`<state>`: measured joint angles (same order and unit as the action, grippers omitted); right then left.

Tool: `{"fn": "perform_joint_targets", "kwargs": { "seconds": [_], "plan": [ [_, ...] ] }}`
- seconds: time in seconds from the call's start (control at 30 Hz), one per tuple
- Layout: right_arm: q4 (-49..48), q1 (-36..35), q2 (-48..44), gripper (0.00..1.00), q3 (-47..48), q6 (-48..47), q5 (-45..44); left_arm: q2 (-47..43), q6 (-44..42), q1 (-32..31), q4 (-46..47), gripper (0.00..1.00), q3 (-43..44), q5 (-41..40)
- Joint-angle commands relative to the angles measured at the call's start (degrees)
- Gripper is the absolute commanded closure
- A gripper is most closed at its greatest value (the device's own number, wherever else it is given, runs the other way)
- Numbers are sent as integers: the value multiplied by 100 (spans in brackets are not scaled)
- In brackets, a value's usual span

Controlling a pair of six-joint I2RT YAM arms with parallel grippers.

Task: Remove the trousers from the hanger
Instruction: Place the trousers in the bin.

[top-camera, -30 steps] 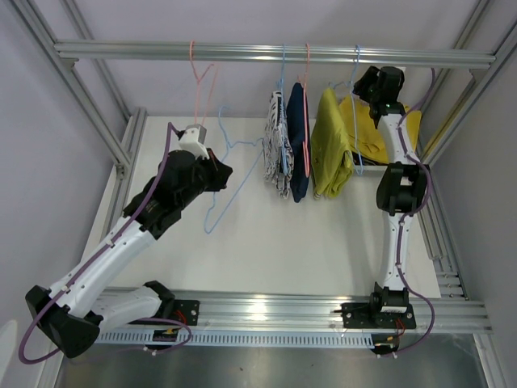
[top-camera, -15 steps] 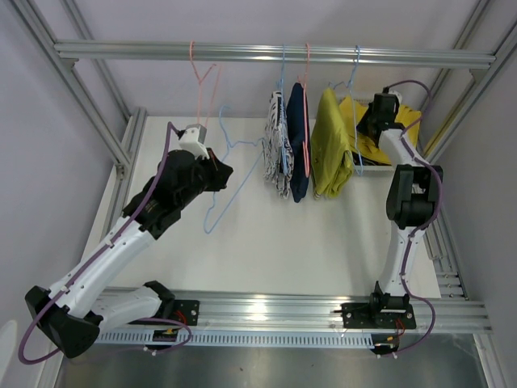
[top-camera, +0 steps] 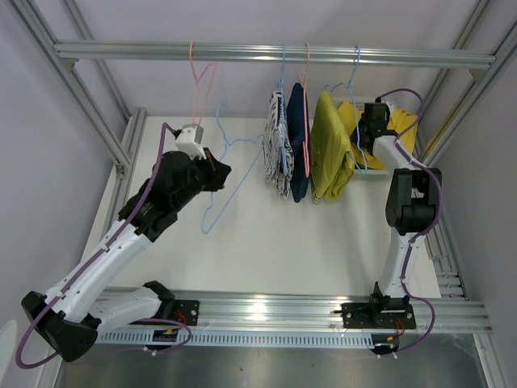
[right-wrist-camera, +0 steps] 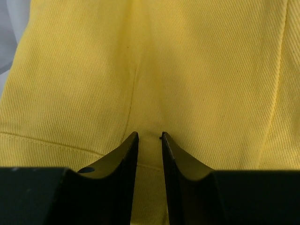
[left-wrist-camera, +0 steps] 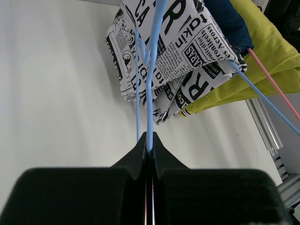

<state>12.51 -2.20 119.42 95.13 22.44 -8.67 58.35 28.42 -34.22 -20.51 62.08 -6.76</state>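
Note:
Black-and-white print trousers [top-camera: 277,149] [left-wrist-camera: 178,51], navy trousers [top-camera: 297,141] [left-wrist-camera: 225,18] and mustard-olive trousers [top-camera: 329,145] [left-wrist-camera: 272,51] hang from the rail [top-camera: 161,52]. Bright yellow trousers [top-camera: 405,123] [right-wrist-camera: 150,56] are at the back right. My left gripper [top-camera: 218,174] [left-wrist-camera: 149,137] is shut on the wire of an empty blue hanger [top-camera: 215,206] [left-wrist-camera: 150,89], held left of the print trousers. My right gripper [top-camera: 365,123] [right-wrist-camera: 149,136] is pressed into the yellow cloth, jaws a narrow gap apart with a fold between them. The camouflage trousers are not in view.
An empty pink hanger [top-camera: 202,81] hangs on the rail at the left. Another blue hanger [top-camera: 357,89] hangs by the right gripper. Aluminium frame posts [top-camera: 89,89] stand at both sides. The white table [top-camera: 266,242] lies below.
My right gripper has come down from near the rail and toward the front onto the yellow trousers. My left gripper has held the blue hanger almost still.

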Motion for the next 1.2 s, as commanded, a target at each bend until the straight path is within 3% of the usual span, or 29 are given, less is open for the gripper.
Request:
{"fn": "perform_joint_targets", "kwargs": {
  "seconds": [0.0, 0.4, 0.7, 0.87, 1.17],
  "plan": [
    [1278, -35, 231, 68, 119, 85, -118, -104, -92, 12, 135, 99, 260, 88],
    [1728, 35, 258, 60, 365, 138, 111, -78, -127, 20, 135, 99, 252, 9],
    [2386, 359, 126, 53, 1736, -37, 172, -60, -171, 20, 135, 99, 269, -27],
    [2353, 703, 143, 53, 1825, 59, 225, -25, -162, 20, 135, 100, 269, 52],
    [2246, 940, 1074, 54, 1868, 6, 365, -25, -162, 12, 135, 99, 287, 114]
  ]
}}
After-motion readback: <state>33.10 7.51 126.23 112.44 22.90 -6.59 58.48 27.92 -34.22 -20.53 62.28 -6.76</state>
